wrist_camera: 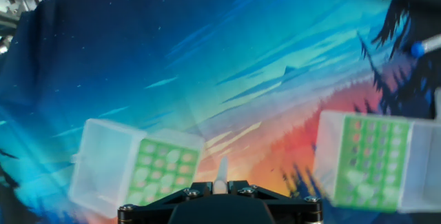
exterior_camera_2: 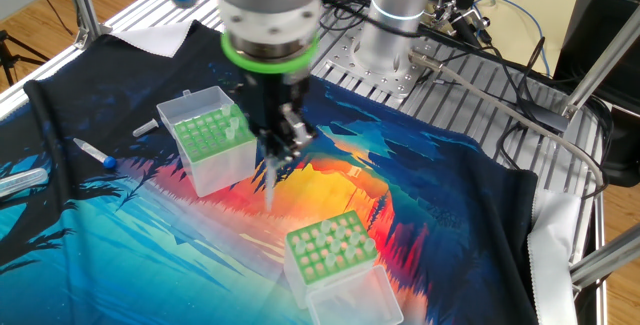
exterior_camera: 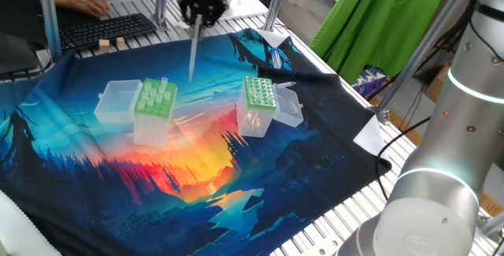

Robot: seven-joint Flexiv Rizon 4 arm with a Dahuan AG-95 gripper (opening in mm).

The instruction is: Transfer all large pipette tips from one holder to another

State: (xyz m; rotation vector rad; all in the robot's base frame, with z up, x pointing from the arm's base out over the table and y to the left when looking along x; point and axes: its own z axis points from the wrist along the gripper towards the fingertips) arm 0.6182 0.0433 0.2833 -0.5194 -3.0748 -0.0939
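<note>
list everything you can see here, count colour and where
pipette tip: one, translucent whitish, hanging point down from the gripper, above the cloth between the two boxes
wide-holed box: one, clear with light-green top, lid open beside it, some tips standing in it
fine-holed box: one, clear with darker-green top, lid open beside it
cloth: one, blue, orange and red landscape print, covering the table
marker pen: one, white with blue cap, lying on the cloth beyond the fine-holed box in the other fixed view
keyboard: one, black, at the table's far edge
green fabric: one, hanging beside the table
gripper: one, black, shut on the pipette tip, pointing down
</note>
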